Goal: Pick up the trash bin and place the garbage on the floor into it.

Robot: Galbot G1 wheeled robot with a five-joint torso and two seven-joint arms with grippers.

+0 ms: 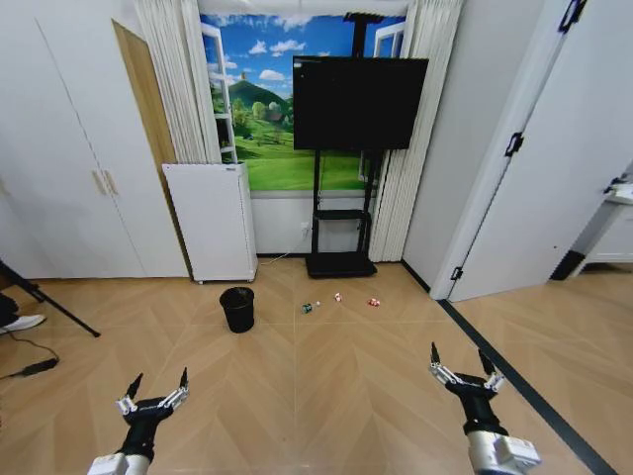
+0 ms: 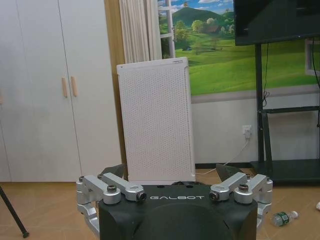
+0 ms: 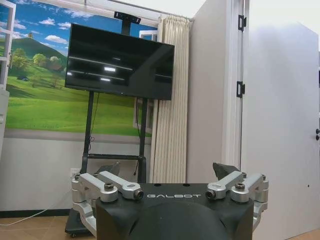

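The small black trash bin [image 1: 237,309] stands upright on the wood floor, just in front of the white appliance. To its right the garbage lies in a loose row: a green-and-white piece [image 1: 308,308] and two red-and-white pieces [image 1: 337,297] [image 1: 374,302]. The left wrist view catches the green-and-white piece [image 2: 282,218] low on the floor. My left gripper [image 1: 158,379] [image 2: 171,172] hovers open and empty, well short of the bin. On the other side, my right gripper [image 1: 458,353] [image 3: 166,170] is also open and empty, far short of the litter.
A white perforated appliance [image 1: 211,221] stands against the wall behind the bin. A black TV on a wheeled stand [image 1: 358,89] is right of it. A tripod leg [image 1: 54,304] and a cable [image 1: 28,368] lie at far left. A dark floor strip [image 1: 514,381] runs along the right.
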